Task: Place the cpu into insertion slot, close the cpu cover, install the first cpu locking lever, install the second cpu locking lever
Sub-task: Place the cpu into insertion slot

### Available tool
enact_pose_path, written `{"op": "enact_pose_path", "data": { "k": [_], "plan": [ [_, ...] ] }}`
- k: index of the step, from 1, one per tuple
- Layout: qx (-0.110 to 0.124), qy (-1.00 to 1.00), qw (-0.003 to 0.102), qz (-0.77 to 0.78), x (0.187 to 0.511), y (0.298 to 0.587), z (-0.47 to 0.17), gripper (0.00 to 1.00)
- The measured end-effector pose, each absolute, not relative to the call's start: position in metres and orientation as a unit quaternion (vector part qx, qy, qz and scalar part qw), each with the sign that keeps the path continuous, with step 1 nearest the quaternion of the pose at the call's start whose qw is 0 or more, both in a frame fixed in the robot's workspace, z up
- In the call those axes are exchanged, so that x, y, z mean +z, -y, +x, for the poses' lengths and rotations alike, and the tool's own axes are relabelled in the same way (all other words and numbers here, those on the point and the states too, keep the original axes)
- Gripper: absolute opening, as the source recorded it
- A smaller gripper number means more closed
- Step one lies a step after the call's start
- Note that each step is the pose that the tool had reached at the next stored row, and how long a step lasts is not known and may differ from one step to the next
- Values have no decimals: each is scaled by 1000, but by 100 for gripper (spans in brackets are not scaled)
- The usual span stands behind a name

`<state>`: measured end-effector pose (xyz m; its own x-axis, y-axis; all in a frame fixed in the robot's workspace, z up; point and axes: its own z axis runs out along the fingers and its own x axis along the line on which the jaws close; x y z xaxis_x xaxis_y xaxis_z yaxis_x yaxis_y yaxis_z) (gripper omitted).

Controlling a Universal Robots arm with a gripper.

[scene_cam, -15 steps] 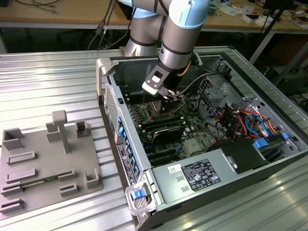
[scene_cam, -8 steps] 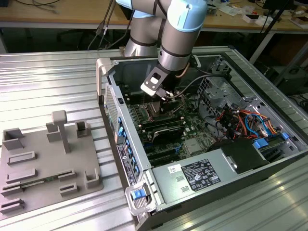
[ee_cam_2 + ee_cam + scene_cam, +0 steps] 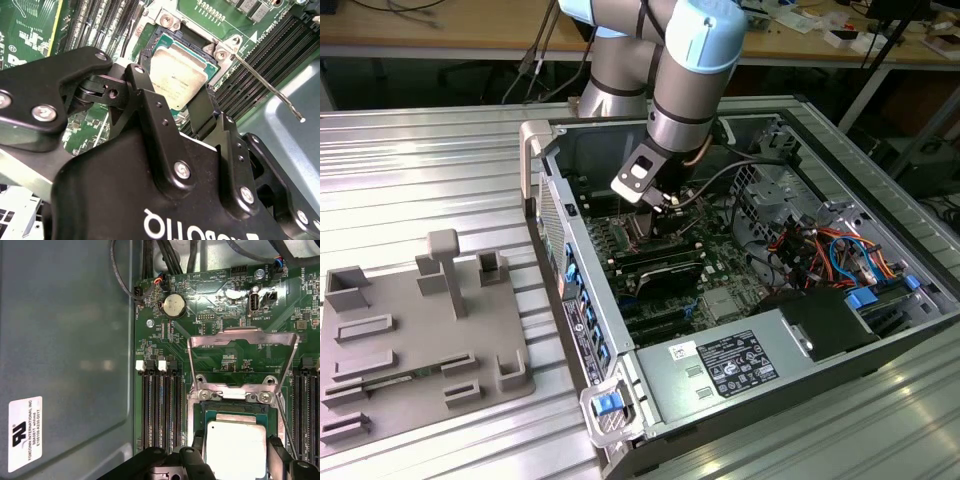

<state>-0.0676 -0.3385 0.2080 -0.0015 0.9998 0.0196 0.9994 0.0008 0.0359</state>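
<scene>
Cpu [image 3: 235, 452] in insertion slot [image 3: 235, 410], cpu cover [image 3: 240, 336] raised, pincer [image 3: 236, 441] astride

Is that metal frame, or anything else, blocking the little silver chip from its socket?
Nothing visible is. The cpu cover is swung up, clear of the insertion slot, and the cpu already lies inside the slot's rim, with the gripper right at it.

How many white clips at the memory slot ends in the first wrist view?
2: first white clip and second white clip, side by side beside the open cover; others may be hidden.
</scene>
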Motion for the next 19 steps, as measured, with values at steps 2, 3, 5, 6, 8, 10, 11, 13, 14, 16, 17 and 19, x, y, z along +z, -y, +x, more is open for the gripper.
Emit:
{"op": "enact_pose_path", "data": {
  "k": [2,3,5,6,8,10,11,13,14,16,17,19],
  "plan": [
    [20,-707,6,707,208,338,-68,55],
    [20,-707,6,707,208,338,-68,55],
    [20,-707,6,707,207,338,-68,55],
    [20,-707,6,707,207,338,-68,55],
    [20,-707,6,707,207,338,-68,55],
    [20,-707,6,707,207,338,-68,55],
    [20,-707,6,707,207,338,-68,55],
    [20,-707,6,707,206,338,-68,55],
    [20,-707,6,707,206,338,-68,55],
    [20,-707,6,707,206,338,-68,55],
    [20,-707,6,707,205,338,-68,55],
    [20,-707,6,707,204,338,-68,55]
  ]
}}
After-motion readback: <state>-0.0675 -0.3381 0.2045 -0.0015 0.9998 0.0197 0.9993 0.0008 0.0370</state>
